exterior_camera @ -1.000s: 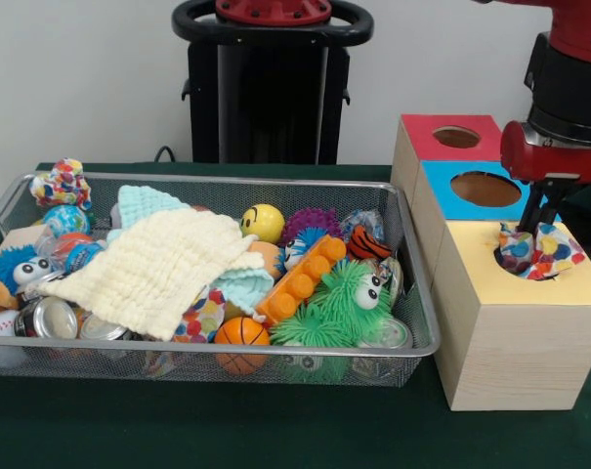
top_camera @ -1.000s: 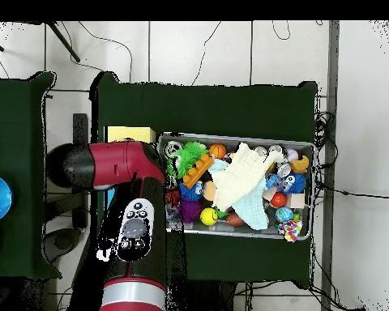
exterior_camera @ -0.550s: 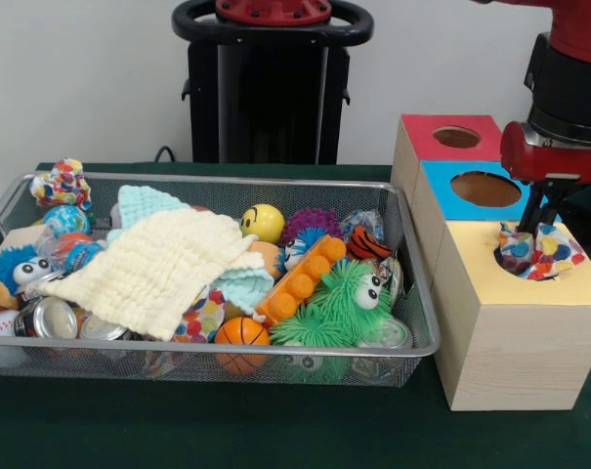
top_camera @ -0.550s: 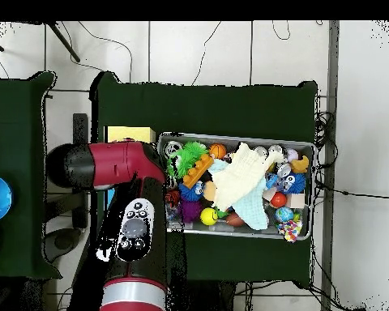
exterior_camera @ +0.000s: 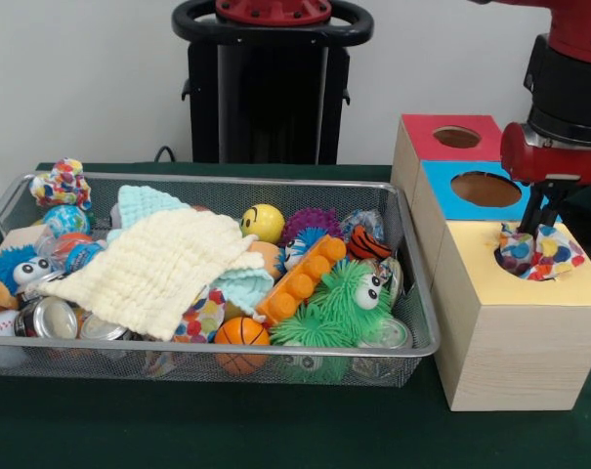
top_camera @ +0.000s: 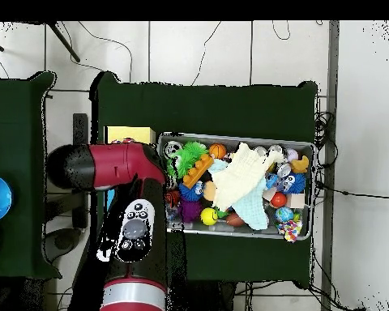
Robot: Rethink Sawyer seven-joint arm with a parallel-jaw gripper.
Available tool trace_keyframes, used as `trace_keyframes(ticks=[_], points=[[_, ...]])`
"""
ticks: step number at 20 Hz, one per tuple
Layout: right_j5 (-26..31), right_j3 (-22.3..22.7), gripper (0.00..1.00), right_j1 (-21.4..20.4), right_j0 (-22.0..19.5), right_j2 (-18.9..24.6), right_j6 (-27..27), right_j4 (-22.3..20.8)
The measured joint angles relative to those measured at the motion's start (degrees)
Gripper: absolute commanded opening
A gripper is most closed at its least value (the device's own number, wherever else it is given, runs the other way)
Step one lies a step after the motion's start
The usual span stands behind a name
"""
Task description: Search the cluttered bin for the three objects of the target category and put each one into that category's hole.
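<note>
Lab: robot pedestal [exterior_camera: 272, 83], green-clothed table [exterior_camera: 207, 425], tile floor [top_camera: 230, 53].

Front camera faces the bin [exterior_camera: 417, 293] closely; overhead looks down, sharing it.

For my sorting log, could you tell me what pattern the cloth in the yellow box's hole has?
Multicoloured dots on white cloth, best seen in the front view.

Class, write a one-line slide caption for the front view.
Sawyer's tool holds a multicoloured cloth toy in the yellow box's hole beside a cluttered wire bin.
</note>
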Motion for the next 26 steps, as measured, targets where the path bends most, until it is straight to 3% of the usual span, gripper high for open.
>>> trace_keyframes(ticks=[26], points=[[-0.8, 0.9, 0.0, -0.5, -1.5, 1.7, 0.0, 0.0]])
